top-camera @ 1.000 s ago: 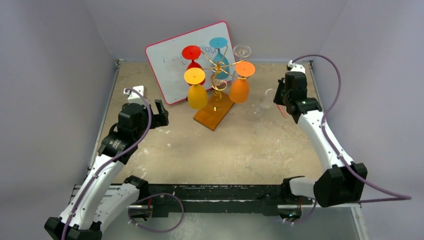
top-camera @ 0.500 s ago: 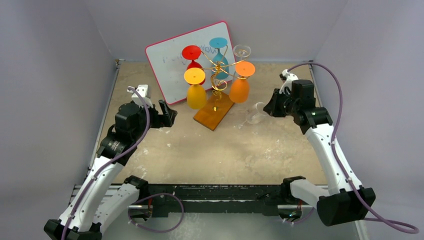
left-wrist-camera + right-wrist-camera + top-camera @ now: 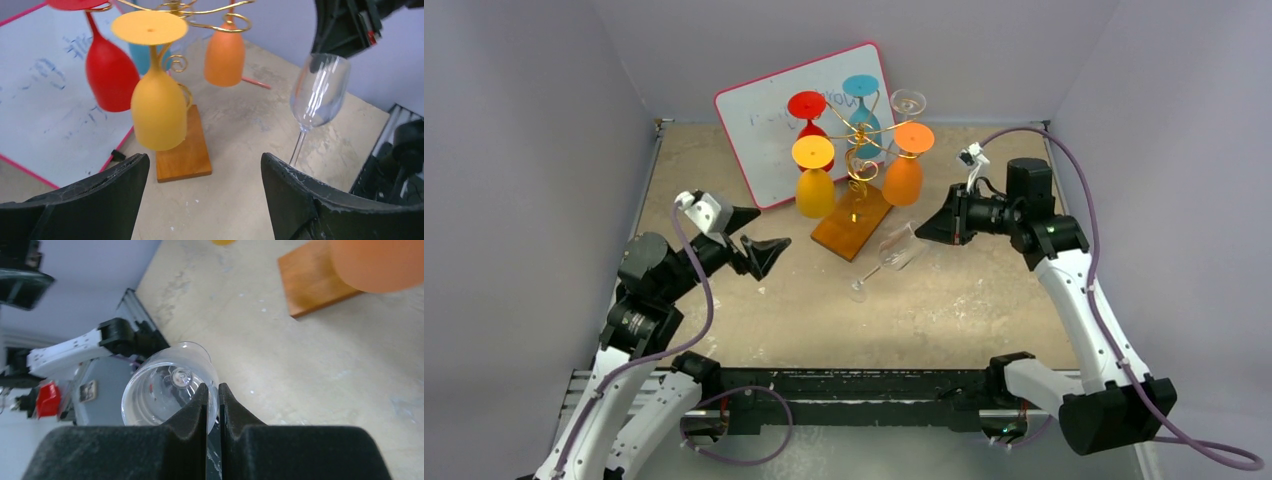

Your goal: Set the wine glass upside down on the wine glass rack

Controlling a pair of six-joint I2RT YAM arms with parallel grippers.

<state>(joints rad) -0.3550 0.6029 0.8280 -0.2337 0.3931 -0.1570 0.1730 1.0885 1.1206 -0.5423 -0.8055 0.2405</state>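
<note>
A clear wine glass [image 3: 894,246] hangs tilted over the table just right of the rack, its foot [image 3: 857,292] toward the near left. My right gripper [image 3: 927,230] is shut on its rim; in the right wrist view the fingers [image 3: 196,405] pinch the rim of the bowl [image 3: 160,390]. The wine glass rack [image 3: 865,128] is gold wire on an orange-brown wooden base [image 3: 844,232], with red, blue, yellow and orange glasses and one clear glass hanging upside down. My left gripper [image 3: 760,247] is open and empty, left of the base. The left wrist view shows the glass [image 3: 320,87] and the base [image 3: 186,155].
A pink-framed whiteboard [image 3: 759,130] leans behind the rack at the back left. A thin red stick [image 3: 256,82] lies on the table beyond the orange glass [image 3: 225,55]. Grey walls close in the table on three sides.
My right gripper has moved left toward the rack with the clear glass, which now hangs tilted with its foot low. My left arm has swung toward the centre, gripper pointing at the rack.
</note>
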